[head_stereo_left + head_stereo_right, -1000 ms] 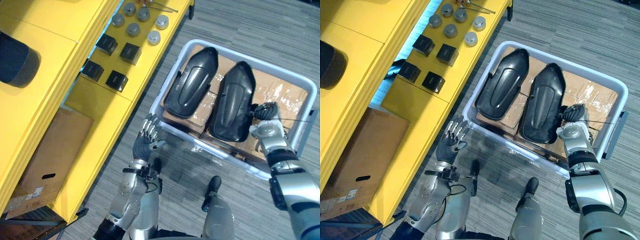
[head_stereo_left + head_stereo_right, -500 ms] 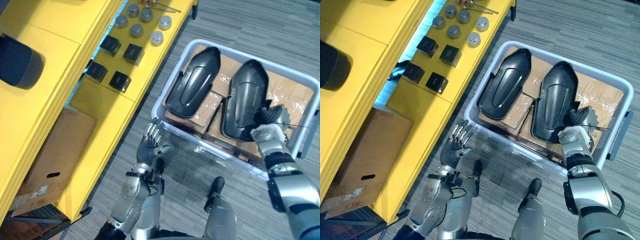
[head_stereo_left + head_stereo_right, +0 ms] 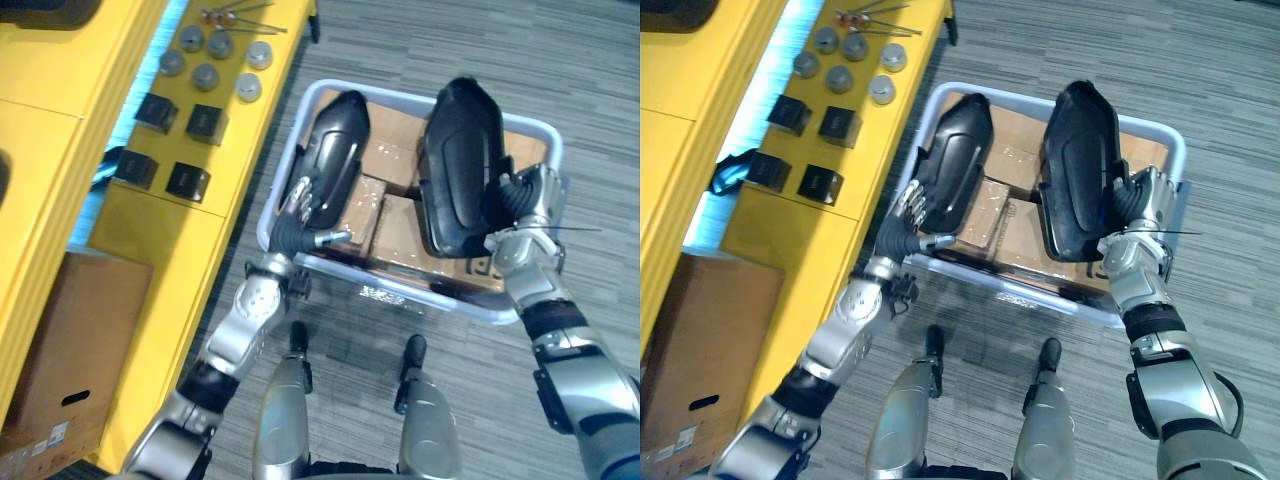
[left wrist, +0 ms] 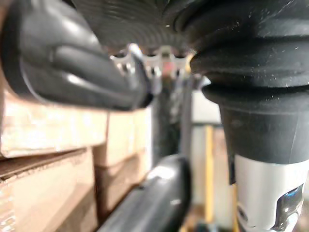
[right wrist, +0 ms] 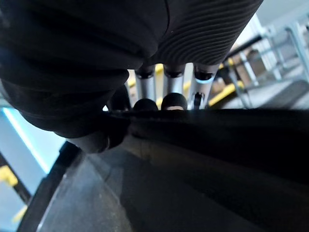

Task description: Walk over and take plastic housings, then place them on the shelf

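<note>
In the grey bin (image 3: 400, 292), my right hand (image 3: 525, 197) is clenched on the right housing (image 3: 460, 160), which stands tilted up off the bin's cardboard boxes (image 3: 388, 138). The left housing (image 3: 330, 150) lies on those boxes with my left hand (image 3: 292, 222) at its near end; that hand is open, not gripping.

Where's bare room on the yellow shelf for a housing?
Bare patch of the yellow shelf on the near side of the four black blocks, up to its front edge. Farther along it is crowded: blocks, then grey discs. Right hand grips the right housing.
</note>
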Robot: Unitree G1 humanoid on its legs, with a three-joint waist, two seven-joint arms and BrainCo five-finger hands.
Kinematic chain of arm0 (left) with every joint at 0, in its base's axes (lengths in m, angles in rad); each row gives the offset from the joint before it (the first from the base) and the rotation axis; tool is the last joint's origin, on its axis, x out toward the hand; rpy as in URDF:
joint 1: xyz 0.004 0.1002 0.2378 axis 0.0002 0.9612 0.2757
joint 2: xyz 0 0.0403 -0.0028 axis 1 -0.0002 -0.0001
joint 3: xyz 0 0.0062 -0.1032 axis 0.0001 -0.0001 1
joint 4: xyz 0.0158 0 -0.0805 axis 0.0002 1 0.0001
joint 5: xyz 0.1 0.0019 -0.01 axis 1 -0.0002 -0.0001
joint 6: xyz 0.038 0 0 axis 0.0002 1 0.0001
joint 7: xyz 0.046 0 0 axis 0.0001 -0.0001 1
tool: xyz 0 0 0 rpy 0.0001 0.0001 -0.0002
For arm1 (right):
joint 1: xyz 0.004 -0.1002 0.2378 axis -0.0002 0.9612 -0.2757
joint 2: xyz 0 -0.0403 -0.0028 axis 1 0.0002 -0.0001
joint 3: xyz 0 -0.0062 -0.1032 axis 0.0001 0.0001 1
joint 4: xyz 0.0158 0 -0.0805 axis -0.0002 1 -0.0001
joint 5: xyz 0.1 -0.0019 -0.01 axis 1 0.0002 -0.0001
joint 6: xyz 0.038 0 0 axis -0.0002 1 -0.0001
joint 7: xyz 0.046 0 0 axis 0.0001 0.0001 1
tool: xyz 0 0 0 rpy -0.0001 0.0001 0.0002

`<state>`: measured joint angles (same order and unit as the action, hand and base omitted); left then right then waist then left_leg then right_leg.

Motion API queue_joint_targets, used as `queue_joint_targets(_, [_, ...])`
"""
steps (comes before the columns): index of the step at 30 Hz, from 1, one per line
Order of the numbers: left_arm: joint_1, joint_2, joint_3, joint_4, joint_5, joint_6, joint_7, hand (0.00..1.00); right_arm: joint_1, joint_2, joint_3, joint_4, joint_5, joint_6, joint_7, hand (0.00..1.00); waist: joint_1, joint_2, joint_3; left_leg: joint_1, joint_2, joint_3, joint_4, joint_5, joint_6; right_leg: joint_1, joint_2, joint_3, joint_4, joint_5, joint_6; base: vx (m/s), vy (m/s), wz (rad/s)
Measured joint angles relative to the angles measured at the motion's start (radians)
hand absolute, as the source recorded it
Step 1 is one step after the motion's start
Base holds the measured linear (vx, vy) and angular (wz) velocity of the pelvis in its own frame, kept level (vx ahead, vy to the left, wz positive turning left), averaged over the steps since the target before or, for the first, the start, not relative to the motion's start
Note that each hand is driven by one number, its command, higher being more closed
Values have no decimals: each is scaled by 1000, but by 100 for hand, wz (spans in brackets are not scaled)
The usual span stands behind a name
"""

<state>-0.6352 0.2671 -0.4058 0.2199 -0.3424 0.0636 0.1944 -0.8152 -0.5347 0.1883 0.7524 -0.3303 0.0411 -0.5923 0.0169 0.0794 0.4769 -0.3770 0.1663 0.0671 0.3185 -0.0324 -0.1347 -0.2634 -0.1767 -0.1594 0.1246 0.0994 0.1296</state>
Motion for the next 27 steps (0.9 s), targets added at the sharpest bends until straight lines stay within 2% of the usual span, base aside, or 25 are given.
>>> queue_joint_targets(2, [-60, -5, -11, 55, 1, 52, 0, 0, -34, 3, 19, 0, 0, -4, 7, 100, -15, 0, 0, 0, 3, 11, 0, 0, 0, -4, 3, 10, -10, 8, 0, -1, 6, -18])
queue_joint_targets(5, [-133, -12, -11, 139, -18, 103, 4, 0, -77, 9, 40, 0, -1, -22, 8, 100, -22, -3, -1, -8, 10, 32, -1, 0, 0, -27, 9, 30, -11, 17, -1, -4, -8, -24])
queue_joint_targets(6, [-180, -19, -11, 214, -43, 135, 18, 0, -97, 28, 40, 0, -3, -33, 7, 100, -34, -6, 1, -11, 14, 35, -1, 0, 0, -33, 13, 35, -11, 20, -2, -3, -17, -9])
queue_joint_targets(8, [-223, -38, -11, 291, -64, 166, 32, 0, -107, 38, 40, 0, -11, -44, 5, 100, -37, -8, 0, -11, 18, 41, -1, 0, 0, -38, 17, 43, -11, 20, -2, 9, -15, -13])
queue_joint_targets(14, [-310, -60, -11, 443, -122, 194, 84, 0, -184, 71, 45, 1, -38, -108, -27, 100, -63, -22, 3, -19, 20, 58, -4, 0, 0, -62, 19, 62, -10, 25, -1, 10, -4, -7])
queue_joint_targets(19, [-354, -86, -9, 479, -211, 186, 102, 0, -221, 107, 74, 0, -37, -139, -57, 100, -70, -31, 2, -31, 20, 77, -1, 0, 0, -88, 19, 85, -5, 31, 1, 5, 4, -9])
queue_joint_targets(22, [-354, -105, -9, 479, -249, 132, 106, 0, -221, 137, 80, -2, -37, -153, -63, 100, -83, -32, 3, -31, 20, 78, 0, 0, 0, -88, 19, 87, -5, 31, 1, 0, 0, 0])
queue_joint_targets(24, [-356, -120, -8, 479, -253, 101, 108, 0, -221, 151, 81, -6, -37, -153, -63, 100, -85, -32, 3, -29, 20, 81, 1, -1, 1, -88, 19, 91, -4, 31, 1, -9, 2, -4])
queue_joint_targets(26, [-358, -133, -8, 476, -308, 48, 101, 0, -219, 166, 83, -18, -37, -153, -62, 100, -86, -32, 3, -27, 21, 85, 3, -2, 2, -90, 19, 98, 0, 31, 1, -12, 3, -6])
queue_joint_targets(27, [-359, -135, -8, 474, -320, 39, 100, 0, -219, 169, 84, -24, -37, -153, -62, 100, -86, -33, 3, -26, 21, 86, 4, -2, 2, -92, 19, 101, 1, 31, 1, -13, 3, -7])
